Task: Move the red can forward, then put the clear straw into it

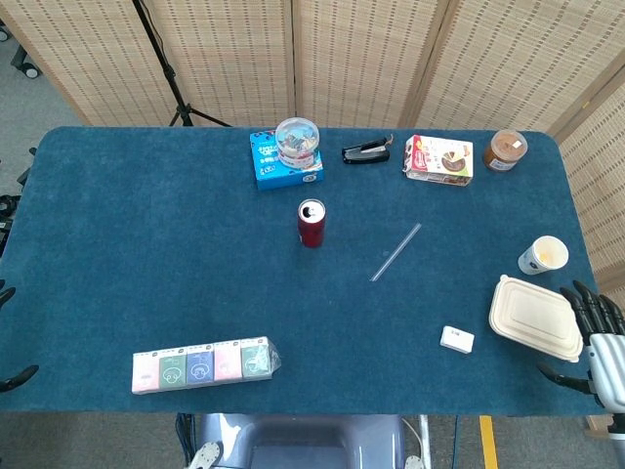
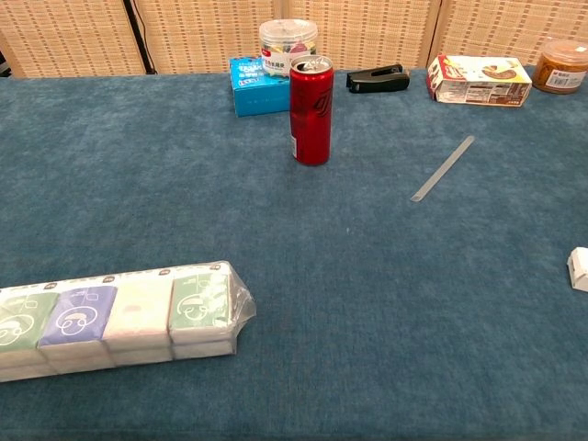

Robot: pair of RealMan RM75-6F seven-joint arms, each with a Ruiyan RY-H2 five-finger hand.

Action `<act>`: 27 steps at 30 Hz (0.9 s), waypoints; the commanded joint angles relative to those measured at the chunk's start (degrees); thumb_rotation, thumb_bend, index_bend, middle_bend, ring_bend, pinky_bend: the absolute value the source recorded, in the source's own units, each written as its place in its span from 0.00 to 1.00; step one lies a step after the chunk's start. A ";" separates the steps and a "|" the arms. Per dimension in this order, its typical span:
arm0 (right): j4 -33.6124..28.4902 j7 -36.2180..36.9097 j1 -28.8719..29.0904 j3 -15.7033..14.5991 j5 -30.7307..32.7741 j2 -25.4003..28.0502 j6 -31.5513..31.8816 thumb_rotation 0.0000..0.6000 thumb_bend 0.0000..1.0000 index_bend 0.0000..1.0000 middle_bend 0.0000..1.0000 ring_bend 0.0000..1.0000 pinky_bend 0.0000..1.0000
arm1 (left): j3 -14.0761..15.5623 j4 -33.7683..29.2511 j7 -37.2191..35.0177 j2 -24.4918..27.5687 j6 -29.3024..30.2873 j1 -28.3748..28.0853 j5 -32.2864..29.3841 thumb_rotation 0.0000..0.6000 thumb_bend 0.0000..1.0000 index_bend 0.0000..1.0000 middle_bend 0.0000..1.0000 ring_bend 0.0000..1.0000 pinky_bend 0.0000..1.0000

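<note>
Fingers [image 1: 584,298] of the right hand [image 1: 598,342] spread, holding nothing; glossy cylindrical red can [image 2: 311,110] upright on fuzzy worktop [image 1: 146,254], thin clear straw [image 2: 443,168] flat nearby.

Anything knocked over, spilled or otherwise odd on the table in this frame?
Nothing stands out. The red can stands upright with its top open, the clear straw lies flat on the cloth to its right, apart from it, and no spill shows.

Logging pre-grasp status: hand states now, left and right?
Left hand: only dark fingertips at the table's left edge; open, holding nothing.
Right hand: open, fingers spread, holding nothing, beside the beige clamshell food box.
</note>
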 commanded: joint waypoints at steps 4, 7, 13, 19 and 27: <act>0.42 0.48 0.23 0.10 0.74 -0.01 -0.86 1.00 0.00 0.00 0.00 0.00 0.00 | -2.55 1.40 -2.78 -1.01 -6.19 -5.83 -0.44 1.00 0.00 0.00 0.00 0.00 0.00; 0.80 0.66 0.69 0.22 1.67 -0.12 -2.16 1.00 0.00 0.00 0.00 0.00 0.00 | -3.64 4.11 -8.73 -2.58 -11.68 -11.36 1.30 1.00 0.00 0.00 0.00 0.00 0.00; 1.39 0.50 1.45 0.75 4.09 -0.36 -4.35 1.00 0.00 0.00 0.00 0.00 0.00 | -4.81 8.53 -19.14 -6.46 -21.32 -21.01 3.41 1.00 0.00 0.00 0.00 0.00 0.00; 2.63 0.69 2.55 1.85 8.01 -0.47 -7.37 1.00 0.00 0.00 0.00 0.00 0.00 | -8.72 11.82 -24.40 -14.98 -30.89 -33.09 3.09 1.00 0.00 0.00 0.00 0.00 0.00; 4.67 0.91 3.78 2.64 12.37 -1.05 -11.49 1.00 0.00 0.00 0.00 0.00 0.00 | -11.67 21.33 -34.79 -27.98 -38.46 -43.21 -1.36 1.00 0.00 0.00 0.00 0.00 0.00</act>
